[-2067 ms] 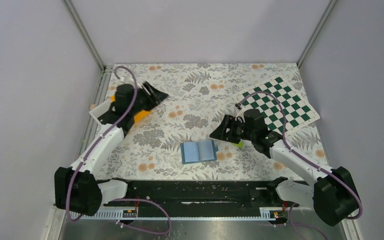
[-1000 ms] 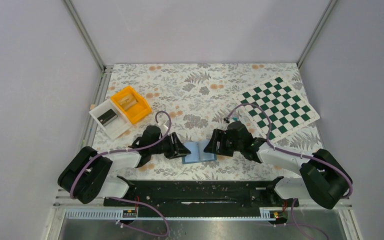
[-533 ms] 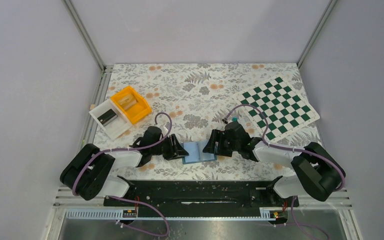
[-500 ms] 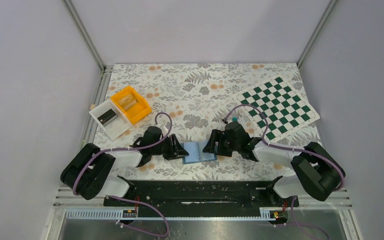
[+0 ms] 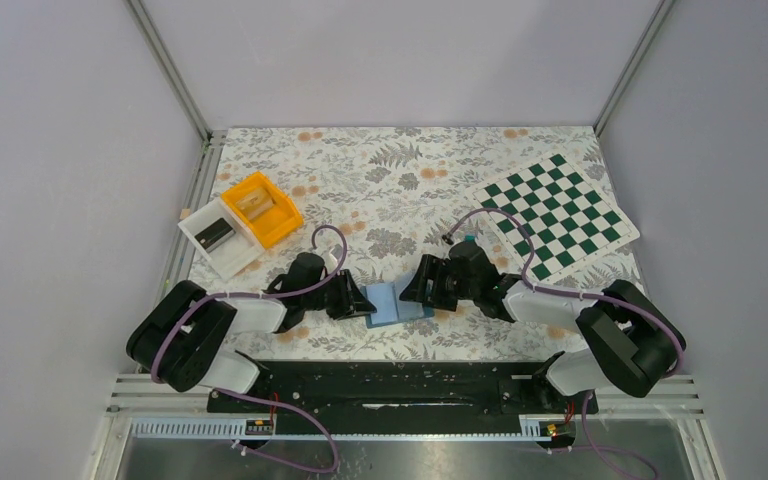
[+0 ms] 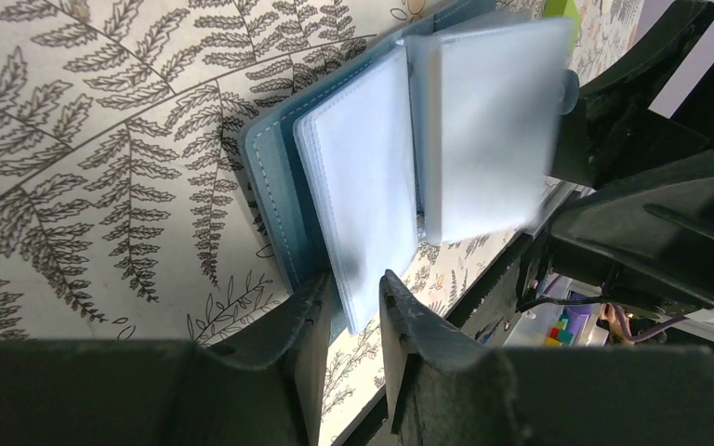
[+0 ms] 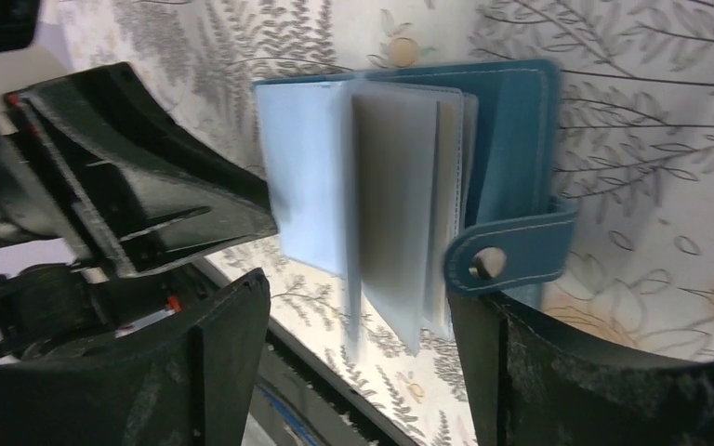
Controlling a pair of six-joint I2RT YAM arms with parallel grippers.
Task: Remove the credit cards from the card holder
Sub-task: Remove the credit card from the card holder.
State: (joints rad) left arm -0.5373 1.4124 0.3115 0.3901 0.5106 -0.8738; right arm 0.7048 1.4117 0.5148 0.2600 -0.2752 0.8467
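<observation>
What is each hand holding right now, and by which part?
Left hand straddles the left edge of the clear sleeves in the card holder; a firm pinch cannot be told. Right hand is open, holding nothing.

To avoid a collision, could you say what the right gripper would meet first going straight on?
Probably the clear plastic sleeves of the open blue-teal bifold card holder, just ahead of the right gripper.

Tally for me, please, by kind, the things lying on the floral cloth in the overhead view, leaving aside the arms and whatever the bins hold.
Bins: 2 (orange bin, white bin)
Card holder: 1 (blue-teal, lying open)
Chessboard mat: 1 (green and white)
Small green and teal thing: 1 (partly hidden by the right gripper)
Total: 5
</observation>
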